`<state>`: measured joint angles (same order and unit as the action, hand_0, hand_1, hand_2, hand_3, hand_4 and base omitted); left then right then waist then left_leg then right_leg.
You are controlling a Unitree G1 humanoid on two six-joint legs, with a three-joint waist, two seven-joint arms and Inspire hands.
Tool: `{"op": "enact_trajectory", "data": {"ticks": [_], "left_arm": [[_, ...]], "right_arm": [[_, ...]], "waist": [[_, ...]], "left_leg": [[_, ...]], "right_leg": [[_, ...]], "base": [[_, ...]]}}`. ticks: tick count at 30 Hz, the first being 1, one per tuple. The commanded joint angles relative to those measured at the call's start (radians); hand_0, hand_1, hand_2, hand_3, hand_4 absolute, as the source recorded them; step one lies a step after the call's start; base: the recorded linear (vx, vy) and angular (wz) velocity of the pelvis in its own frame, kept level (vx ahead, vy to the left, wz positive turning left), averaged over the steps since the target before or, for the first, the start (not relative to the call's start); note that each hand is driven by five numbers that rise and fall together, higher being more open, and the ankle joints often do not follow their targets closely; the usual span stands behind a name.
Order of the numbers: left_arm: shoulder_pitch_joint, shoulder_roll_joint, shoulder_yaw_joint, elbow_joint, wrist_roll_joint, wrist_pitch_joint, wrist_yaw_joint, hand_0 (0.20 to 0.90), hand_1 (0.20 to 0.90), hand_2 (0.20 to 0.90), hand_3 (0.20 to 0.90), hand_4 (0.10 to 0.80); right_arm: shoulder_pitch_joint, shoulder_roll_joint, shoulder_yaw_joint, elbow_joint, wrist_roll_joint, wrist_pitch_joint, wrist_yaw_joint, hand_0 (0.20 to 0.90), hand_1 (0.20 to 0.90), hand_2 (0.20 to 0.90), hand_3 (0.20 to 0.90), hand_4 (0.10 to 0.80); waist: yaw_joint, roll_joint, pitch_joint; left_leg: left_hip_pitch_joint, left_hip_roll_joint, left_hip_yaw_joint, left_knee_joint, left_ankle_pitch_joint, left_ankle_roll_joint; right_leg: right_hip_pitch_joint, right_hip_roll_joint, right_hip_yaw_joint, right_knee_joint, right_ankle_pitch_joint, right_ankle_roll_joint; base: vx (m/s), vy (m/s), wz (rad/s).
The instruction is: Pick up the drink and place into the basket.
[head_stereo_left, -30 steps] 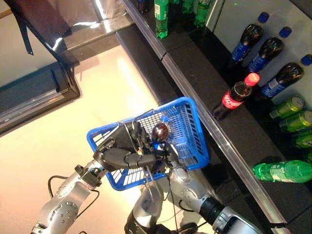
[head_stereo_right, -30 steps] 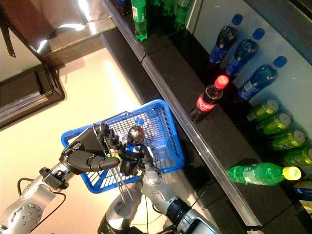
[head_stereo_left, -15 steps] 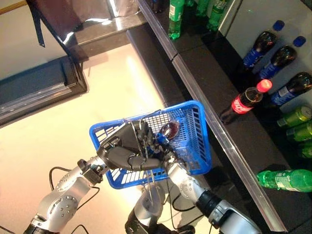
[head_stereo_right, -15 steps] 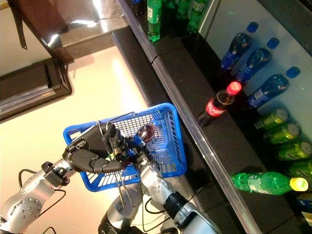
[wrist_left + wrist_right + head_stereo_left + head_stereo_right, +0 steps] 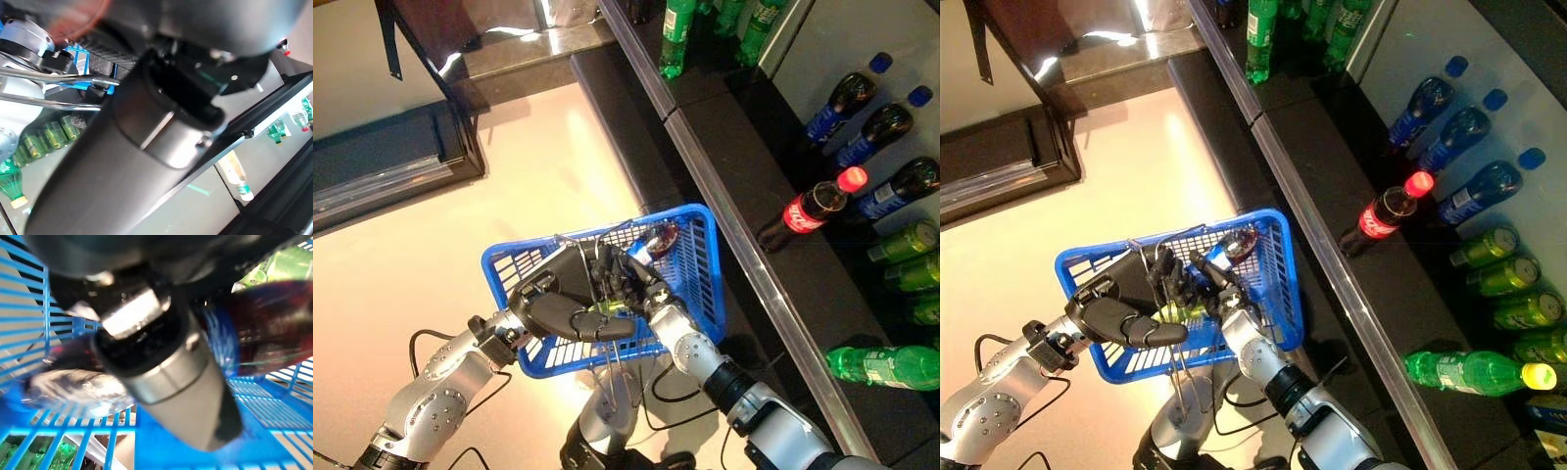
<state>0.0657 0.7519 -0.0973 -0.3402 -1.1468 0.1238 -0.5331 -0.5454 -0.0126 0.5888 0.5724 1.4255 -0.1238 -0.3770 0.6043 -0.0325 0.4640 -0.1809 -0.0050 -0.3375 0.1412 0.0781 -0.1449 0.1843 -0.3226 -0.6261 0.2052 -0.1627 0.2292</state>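
Note:
My left hand point(image 5: 570, 311) is shut on the thin wire handles point(image 5: 610, 354) of the blue basket point(image 5: 700, 284) and holds it raised in front of me. My right hand point(image 5: 628, 282) reaches down into the basket and is letting go of a dark drink bottle with a blue label point(image 5: 657, 239), which lies tilted toward the basket's far corner. In the right wrist view the bottle point(image 5: 274, 328) shows just past my thumb point(image 5: 166, 372), above the basket's blue grid floor point(image 5: 274, 416). Something green point(image 5: 1175, 313) lies in the basket under my hands.
A dark shelf with a metal front edge point(image 5: 744, 264) runs along the right. On it stand a red-capped cola bottle point(image 5: 808, 206), blue-capped dark bottles point(image 5: 842, 98), green cans point(image 5: 901, 240), a lying green bottle point(image 5: 881, 364) and upright green bottles point(image 5: 677, 34). A dark cabinet point(image 5: 391, 166) stands at far left.
My right hand has moved the dark bottle across the basket, toward its far corner. The whole picture has shifted a little, so the camera moved.

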Motion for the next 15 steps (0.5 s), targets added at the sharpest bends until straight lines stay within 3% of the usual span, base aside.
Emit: {"op": "enact_trajectory", "data": {"ticks": [1,13,15], "left_arm": [[-0.224,-0.119,0.07,-0.342,-0.192,-0.215,-0.129,0.3,0.3,0.3,0.2,0.1],[-0.138,-0.136,0.125,-0.364,-0.196,-0.241,-0.092,0.3,0.3,0.3,0.2,0.1],[-0.12,-0.148,0.14,-0.364,-0.185,-0.247,-0.088,0.3,0.3,0.3,0.2,0.1]], "right_arm": [[-0.149,0.14,0.005,-0.099,-0.008,-0.08,0.08,0.9,0.9,0.9,0.9,0.8],[0.051,0.06,0.0,-0.3,-0.095,-0.062,0.073,0.9,0.9,0.9,0.9,0.8],[0.097,0.035,-0.004,-0.342,-0.138,-0.042,0.072,0.9,0.9,0.9,0.9,0.8]], "waist": [[-0.029,-0.003,-0.115],[-0.064,-0.04,-0.12],[-0.076,-0.046,-0.126]], "left_leg": [[0.03,0.005,0.061,0.045,-0.065,0.044],[0.056,0.032,0.095,0.037,-0.073,0.045],[0.055,0.031,0.1,0.031,-0.052,0.049]], "right_leg": [[-0.04,0.035,0.052,-0.014,0.115,-0.059],[-0.047,0.042,0.072,-0.003,0.113,-0.052],[-0.051,0.042,0.066,-0.011,0.131,-0.059]], "base": [[0.0,0.0,0.0],[0.019,-0.014,-0.05],[-0.013,0.003,-0.03]]}}
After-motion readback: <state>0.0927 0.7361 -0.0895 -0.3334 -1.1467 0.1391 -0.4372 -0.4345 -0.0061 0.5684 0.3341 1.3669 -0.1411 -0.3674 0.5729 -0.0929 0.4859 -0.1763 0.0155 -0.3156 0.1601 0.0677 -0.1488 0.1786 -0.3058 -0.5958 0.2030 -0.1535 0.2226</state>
